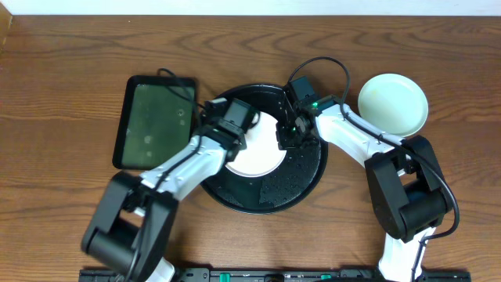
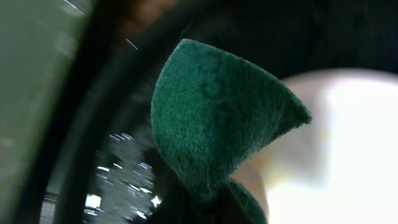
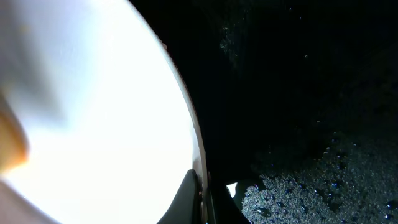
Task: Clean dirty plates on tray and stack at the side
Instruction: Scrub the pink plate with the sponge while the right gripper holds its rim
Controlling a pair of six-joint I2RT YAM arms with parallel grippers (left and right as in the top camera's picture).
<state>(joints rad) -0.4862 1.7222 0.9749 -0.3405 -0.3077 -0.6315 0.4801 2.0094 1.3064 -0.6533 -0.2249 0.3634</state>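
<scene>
A white plate point(image 1: 258, 153) lies on the large round black tray point(image 1: 301, 184), which is wet with droplets. My right gripper point(image 1: 286, 139) is shut on the plate's right rim; the right wrist view shows the rim point(image 3: 198, 155) pinched between the fingers point(image 3: 202, 199). My left gripper point(image 1: 228, 135) is at the plate's left side, shut on a dark green scouring pad point(image 2: 214, 118) whose folded tip sticks out over the plate point(image 2: 348, 143). One pale mint plate point(image 1: 393, 103) sits on the table to the right of the tray. A third plate is not in view.
A dark green rectangular tray point(image 1: 154, 121) lies left of the round tray, close to the left arm. The wooden table point(image 1: 63, 94) extends around them. The arm bases stand at the near edge.
</scene>
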